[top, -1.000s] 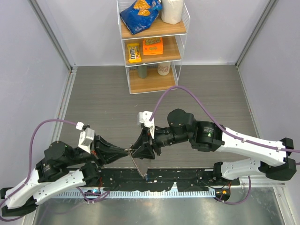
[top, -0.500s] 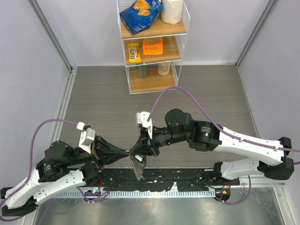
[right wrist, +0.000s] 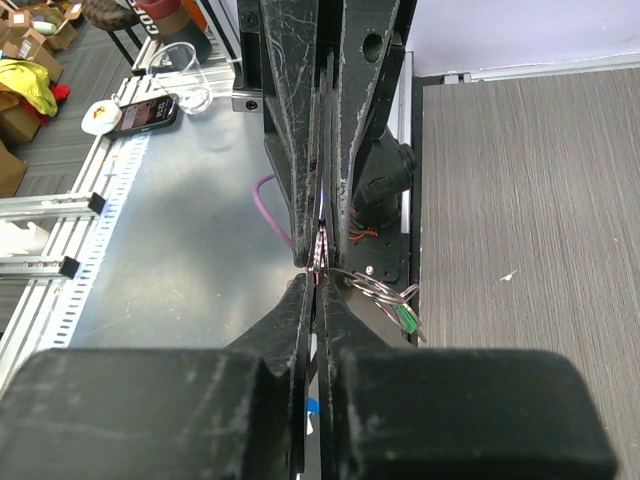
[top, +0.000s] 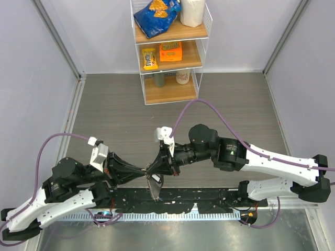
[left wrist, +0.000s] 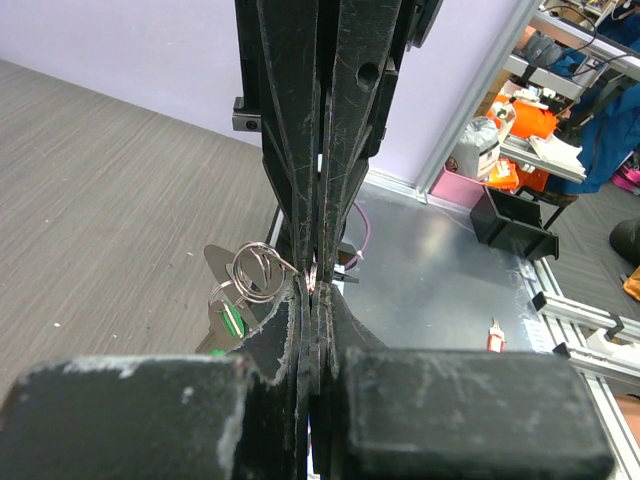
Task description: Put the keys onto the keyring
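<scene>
Meeting tip to tip high over the table (top: 120, 115), toward 6 o'clock in the top view, the left pincer (top: 143, 169) reaches in from 9 o'clock and the right pincer (top: 150, 169) from 3 o'clock. The left pincer is pressed fully together, and a thin strand of the keyring (top: 155, 187) runs in between its tips, so it is holding the ring. The right pincer is also pressed together, its tips right against the same strand. Whether it actually pinches the wire cannot be told. From that meeting point the keyring hangs down loose toward 5 o'clock in the top view, off the table surface, above the black rail at the near edge. In the left wrist view silvery loops (left wrist: 252, 272) sit at 9 o'clock of the tips, with the keys (left wrist: 230, 318) dangling just beneath, one showing a bright green head beside a plain metal blade. The right wrist view shows the wire strands fanning out toward 4 o'clock, ending in the green head. A shelf (top: 170, 52) of snacks stands at 12 o'clock, well apart from both arms.
</scene>
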Controlling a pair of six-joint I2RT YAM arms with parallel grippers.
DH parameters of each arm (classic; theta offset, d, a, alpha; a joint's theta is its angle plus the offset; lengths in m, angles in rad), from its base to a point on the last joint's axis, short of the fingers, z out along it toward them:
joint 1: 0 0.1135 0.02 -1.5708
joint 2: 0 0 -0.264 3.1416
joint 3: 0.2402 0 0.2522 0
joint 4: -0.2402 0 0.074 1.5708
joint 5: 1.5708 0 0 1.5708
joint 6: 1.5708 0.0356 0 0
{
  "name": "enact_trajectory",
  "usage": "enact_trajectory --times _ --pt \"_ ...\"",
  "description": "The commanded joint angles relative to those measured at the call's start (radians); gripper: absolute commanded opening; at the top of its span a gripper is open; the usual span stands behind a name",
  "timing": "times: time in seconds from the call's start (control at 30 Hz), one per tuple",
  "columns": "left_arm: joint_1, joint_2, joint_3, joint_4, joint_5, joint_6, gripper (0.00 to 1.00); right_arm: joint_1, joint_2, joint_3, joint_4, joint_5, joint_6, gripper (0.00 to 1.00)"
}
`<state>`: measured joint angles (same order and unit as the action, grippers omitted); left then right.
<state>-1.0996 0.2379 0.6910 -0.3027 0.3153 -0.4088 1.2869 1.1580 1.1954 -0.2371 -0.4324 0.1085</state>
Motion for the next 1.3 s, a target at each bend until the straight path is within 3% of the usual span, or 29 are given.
enact_trajectory --times 0.0,0.23,0.3,0.37,0.4,0.5,0.83,0.9,1.27 --pt "-0.002 -0.009 0.015 0.146 -0.013 -0.007 0.00 0.000 -0.030 -0.029 0.047 -0.040 0.007 0.08" --pt "-0.002 -0.005 0.013 0.154 -0.019 -0.012 0.00 0.000 -0.050 -0.059 0.071 -0.046 0.014 0.24" --pt "-0.002 -0.003 0.013 0.155 -0.021 -0.012 0.00 0.000 -0.052 -0.060 0.073 -0.048 0.016 0.25" --pt "-0.003 -0.002 0.013 0.158 -0.021 -0.013 0.00 0.000 -0.053 -0.063 0.076 -0.049 0.014 0.22" --pt "-0.003 -0.002 0.013 0.159 -0.019 -0.013 0.00 0.000 -0.052 -0.063 0.078 -0.049 0.013 0.14" --pt "-0.003 -0.006 0.008 0.163 -0.025 -0.015 0.00 0.000 -0.055 -0.071 0.085 -0.051 0.013 0.05" --pt "-0.002 -0.018 0.001 0.177 -0.031 -0.022 0.00 0.000 -0.066 -0.105 0.105 -0.051 0.026 0.10" --pt "-0.003 -0.028 -0.002 0.181 -0.038 -0.022 0.00 0.000 -0.072 -0.115 0.107 -0.051 0.023 0.05" --pt "-0.003 -0.078 -0.045 0.264 -0.007 -0.041 0.00 0.002 -0.161 -0.115 0.050 -0.005 -0.026 0.05"
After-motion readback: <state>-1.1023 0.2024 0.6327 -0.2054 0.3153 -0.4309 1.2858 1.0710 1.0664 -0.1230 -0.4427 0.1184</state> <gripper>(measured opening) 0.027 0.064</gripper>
